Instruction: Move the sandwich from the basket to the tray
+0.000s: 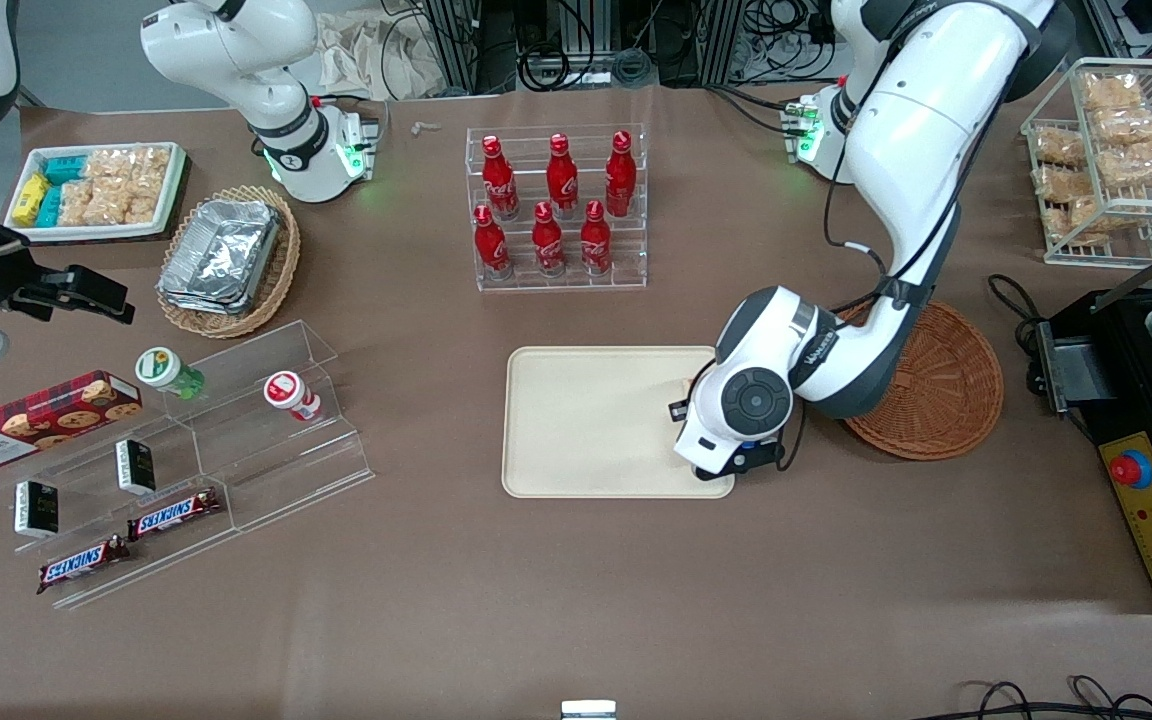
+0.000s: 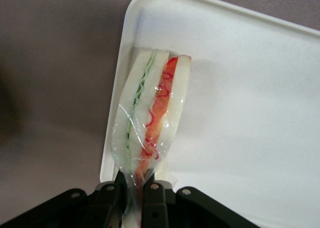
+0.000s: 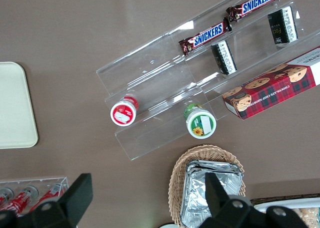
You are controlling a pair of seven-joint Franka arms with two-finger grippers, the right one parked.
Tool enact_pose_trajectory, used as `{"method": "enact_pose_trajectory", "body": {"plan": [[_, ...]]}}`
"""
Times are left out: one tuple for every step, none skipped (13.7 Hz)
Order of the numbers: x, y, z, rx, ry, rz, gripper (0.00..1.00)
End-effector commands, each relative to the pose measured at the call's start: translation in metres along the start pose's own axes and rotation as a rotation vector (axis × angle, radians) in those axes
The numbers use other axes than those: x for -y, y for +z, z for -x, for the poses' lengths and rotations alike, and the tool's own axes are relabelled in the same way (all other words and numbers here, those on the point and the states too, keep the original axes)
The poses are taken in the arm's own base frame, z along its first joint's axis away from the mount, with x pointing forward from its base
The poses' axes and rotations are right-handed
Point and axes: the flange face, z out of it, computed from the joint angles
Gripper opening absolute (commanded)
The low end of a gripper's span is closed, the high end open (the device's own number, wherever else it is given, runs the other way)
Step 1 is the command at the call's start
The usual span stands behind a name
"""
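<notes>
Sandwich (image 2: 150,112): clear-wrapped wedge, pale bread, red and green stripes; pinched in claw (image 2: 134,188) over tray (image 2: 240,87) edge.

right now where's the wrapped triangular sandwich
The clear-wrapped triangular sandwich is pinched in the shut left pincer, over the beige rectangular tray at its edge nearest the reddish-brown wicker basket.

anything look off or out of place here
Nothing looks spilled or damaged. The gripper is shut on the sandwich, pinching its wrap above the tray by the rim. The basket sits upright beside the tray.
</notes>
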Motion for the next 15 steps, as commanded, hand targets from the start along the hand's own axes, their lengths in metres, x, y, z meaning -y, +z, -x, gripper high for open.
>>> {"method": "enact_pose_trajectory", "body": {"plan": [[-0.006,-0.005,-0.004,-0.027,-0.012,-0.003,0.73],[-0.005,-0.006,-0.005,-0.029,-0.012,-0.002,0.88],[-0.003,-0.008,-0.007,-0.032,-0.015,-0.001,0.98],[0.0,-0.012,-0.008,-0.032,-0.023,-0.003,0.99],[0.005,-0.019,-0.01,-0.04,-0.05,-0.007,0.99],[0.013,-0.031,-0.011,-0.045,-0.085,-0.016,1.0],[0.023,-0.047,-0.009,-0.048,-0.098,-0.034,1.0],[0.038,-0.064,-0.011,-0.056,-0.116,-0.043,1.0],[0.046,-0.073,-0.013,-0.069,-0.132,-0.048,1.0],[0.061,-0.087,-0.017,-0.109,-0.142,-0.074,1.0],[0.074,-0.1,-0.018,-0.122,-0.141,-0.109,1.0],[0.094,-0.122,-0.02,-0.126,-0.135,-0.112,1.0],[0.124,-0.145,-0.027,-0.129,-0.112,-0.098,1.0],[0.146,-0.168,-0.028,-0.139,-0.093,-0.085,1.0],[0.173,-0.184,-0.031,-0.136,-0.072,-0.083,1.0]]}}
